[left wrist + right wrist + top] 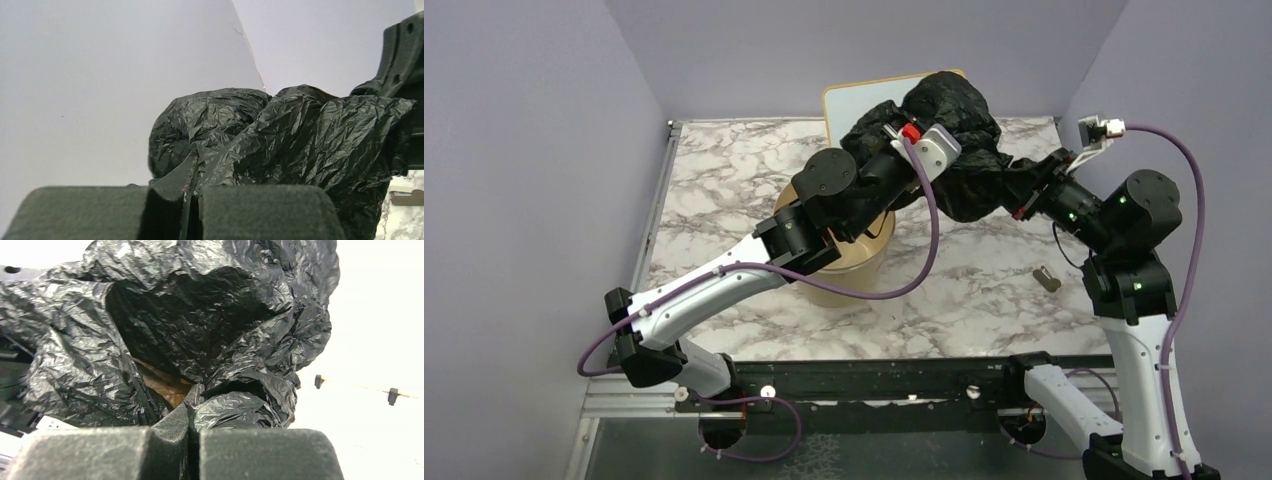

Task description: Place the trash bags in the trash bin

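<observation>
Left wrist view: the left gripper (pixel 192 200) has its two fingers pressed together, and a thin fold of the trash bag (pixel 280 135) is pinched between them. In the right wrist view, the right gripper (pixel 193 427) is squeezed tight on another fold of the same bag. So each arm holds one side.

The bag is black, shiny and crinkly. It puffs up big between the two grippers, and its mouth gapes open toward the right wrist camera.

In the top view the bag hangs in the air, up above and just behind the trash bin (pixel 861 272), a bit to its right. It is not inside. The left arm reaches right across the top of the bin. A whiteboard (pixel 854 100) stands behind the bin, and a small brown thing (pixel 1046 278) lies on the table (pixel 724 170), well to the right of the bin.

I think this is the carry step: the bag is lifted but not yet in. Next, both arms need to bring it over the bin's open top and lower it together. The bag is floppy and wide, so it may catch on the rim or spill over the side.
</observation>
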Controlling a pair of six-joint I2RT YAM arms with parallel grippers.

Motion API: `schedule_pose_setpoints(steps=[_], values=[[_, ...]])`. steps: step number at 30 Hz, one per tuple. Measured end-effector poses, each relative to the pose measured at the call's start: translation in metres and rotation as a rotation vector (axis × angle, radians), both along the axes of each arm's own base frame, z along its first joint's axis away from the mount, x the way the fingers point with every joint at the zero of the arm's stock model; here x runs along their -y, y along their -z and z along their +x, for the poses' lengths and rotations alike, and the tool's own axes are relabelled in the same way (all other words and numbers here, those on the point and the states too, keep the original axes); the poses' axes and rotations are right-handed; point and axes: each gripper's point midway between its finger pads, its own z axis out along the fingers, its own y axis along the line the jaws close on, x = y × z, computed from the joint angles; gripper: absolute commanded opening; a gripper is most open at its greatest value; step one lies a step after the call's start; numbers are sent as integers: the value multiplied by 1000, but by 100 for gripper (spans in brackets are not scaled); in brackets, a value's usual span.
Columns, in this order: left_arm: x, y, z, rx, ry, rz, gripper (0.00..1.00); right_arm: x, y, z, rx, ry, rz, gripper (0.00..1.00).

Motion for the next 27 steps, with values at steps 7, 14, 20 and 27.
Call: schedule_pose_setpoints(steps=[7,14,20,27], values=[[-1,-1,-1,8,1,8,0,0,-6,-5,24,-2,8,1],[-29,32,-8,-42,-32,37,0,-13,-3,2,-25,-92,56,1],[-56,48,0,-82,-148,45,0,-30,6,22,-133,-199,121,1],[-81,73,-1,-142,-195,7,0,-69,-11,13,-140,-349,140,1]])
